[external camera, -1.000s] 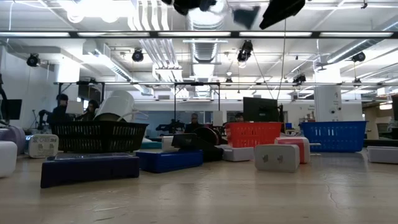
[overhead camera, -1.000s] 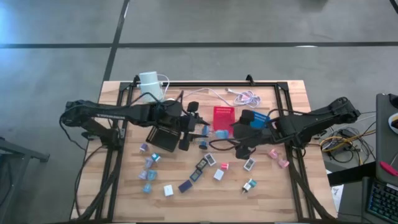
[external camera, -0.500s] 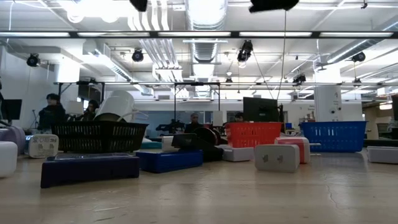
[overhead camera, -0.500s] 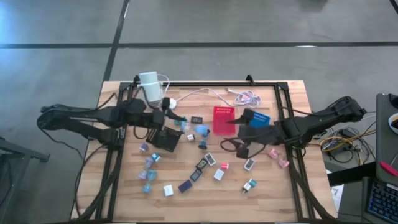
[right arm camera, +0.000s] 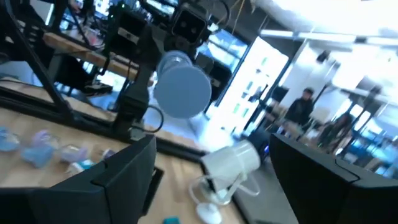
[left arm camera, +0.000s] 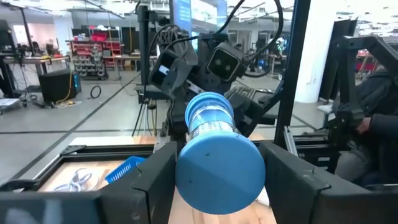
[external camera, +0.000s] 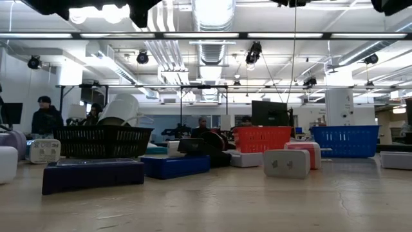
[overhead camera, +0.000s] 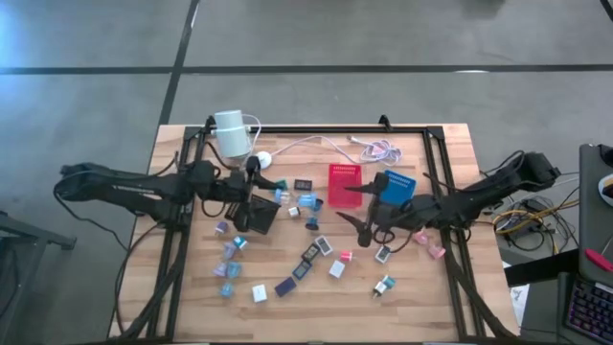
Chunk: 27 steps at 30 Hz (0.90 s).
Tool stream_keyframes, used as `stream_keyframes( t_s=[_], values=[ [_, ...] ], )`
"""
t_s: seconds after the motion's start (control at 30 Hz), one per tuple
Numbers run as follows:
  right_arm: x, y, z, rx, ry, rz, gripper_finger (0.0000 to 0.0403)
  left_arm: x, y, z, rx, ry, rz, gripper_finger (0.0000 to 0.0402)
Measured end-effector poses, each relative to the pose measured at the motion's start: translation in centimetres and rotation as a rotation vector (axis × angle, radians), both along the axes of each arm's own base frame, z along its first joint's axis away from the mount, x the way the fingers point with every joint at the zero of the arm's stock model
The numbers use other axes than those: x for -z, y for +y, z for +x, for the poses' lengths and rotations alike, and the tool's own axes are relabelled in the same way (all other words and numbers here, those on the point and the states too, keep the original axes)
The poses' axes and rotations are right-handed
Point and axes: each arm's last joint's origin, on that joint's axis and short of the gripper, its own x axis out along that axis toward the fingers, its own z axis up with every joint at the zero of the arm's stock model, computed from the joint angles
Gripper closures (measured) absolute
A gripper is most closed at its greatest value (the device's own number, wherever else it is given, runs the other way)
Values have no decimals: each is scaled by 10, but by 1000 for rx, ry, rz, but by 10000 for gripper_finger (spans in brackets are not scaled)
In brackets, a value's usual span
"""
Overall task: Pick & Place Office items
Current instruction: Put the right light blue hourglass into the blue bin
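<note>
High view, set against the pictures from a moment before, showed that the left arm had pulled back from over the middle toward its own side of the table. The right arm had reached further toward the middle.

The left gripper hung above the table, near the black tray. Its fingers were partly closed on a blue roll, one on each side of it. The roll was clear of the wood. I judged from this that one item was picked and was on its way to a tray. Which tray, I could not tell.

The right gripper stood wide open with nothing between its fingers. It was above the loose items, just in front of the red tray and the blue tray. It seemed ready for the next pick.

The roll was a short, fat cylinder. Its flat round end faced the left wrist camera, and a paler band with small print went around the body. It looked smooth and hard, so it might turn or slip in the grip.

The other office items lay scattered on the wood, mostly in front of the trays. Much of the task was not yet done.
</note>
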Motion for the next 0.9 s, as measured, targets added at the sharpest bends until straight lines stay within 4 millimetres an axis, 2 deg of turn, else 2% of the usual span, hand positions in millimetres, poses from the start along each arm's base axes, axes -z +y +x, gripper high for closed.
stream_keyframes(
  t_s=[0.2,0.57,0.9],
  values=[
    [0,4,13,20,18,-147,83,-3,0,12,1,-7,6,200],
    [-21,14,43,52,9,-253,38,-9,2,31,28,11,18,200],
    [-20,15,45,27,20,-295,39,-7,2,33,49,22,18,200]
  ],
)
